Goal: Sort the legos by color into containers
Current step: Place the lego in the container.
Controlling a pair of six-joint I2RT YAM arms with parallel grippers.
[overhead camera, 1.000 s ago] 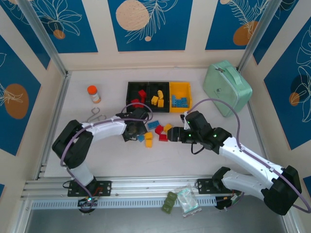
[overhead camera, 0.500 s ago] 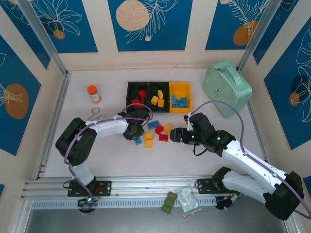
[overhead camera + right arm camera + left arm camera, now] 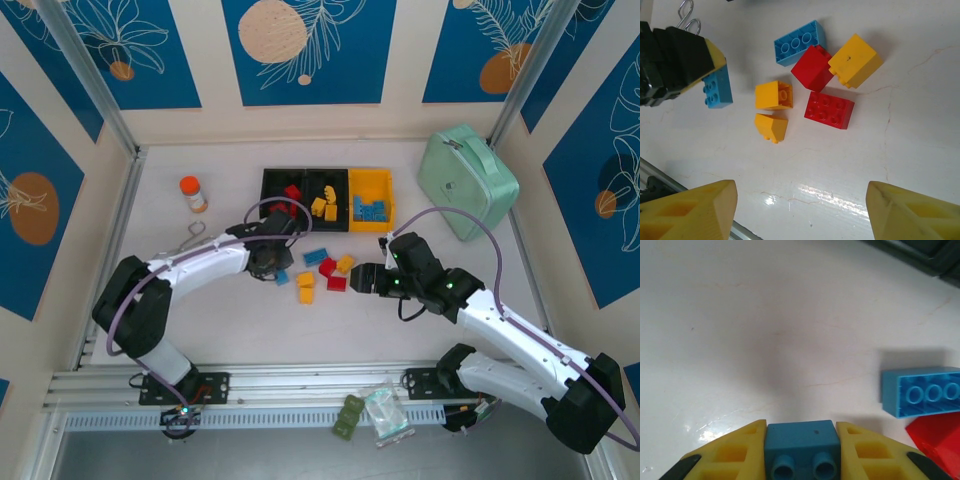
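The left end effector (image 3: 800,460) is closed down narrow on a small blue lego (image 3: 799,436), pinched between its two yellow fingers (image 3: 735,452) with the studs facing the wrist camera. From overhead that arm reaches across the counter (image 3: 200,320) toward the middle, its tip just in front of the containers (image 3: 347,172). The brick is off the surface.

The right end effector (image 3: 800,210) stands about half open with nothing between its fingers, hovering just right of the loose pile. Below it lie a long blue lego (image 3: 799,43), a red one (image 3: 812,68) touching it, and a yellow-orange one (image 3: 855,60) against the red. A flat red brick (image 3: 829,110) lies just beneath those, with two orange pieces (image 3: 773,95) to its left, one above the other.

The three joined bins sit at the far side of the counter. The left black bin (image 3: 266,195) has red bricks in it, the middle black bin (image 3: 325,175) yellow ones, and the yellow bin (image 3: 387,190) blue ones.

An orange-capped bottle (image 3: 192,193) stands well to the left, a wire clip (image 3: 195,237) lies near the left arm, and a mint-green case (image 3: 466,180) rests to the right.
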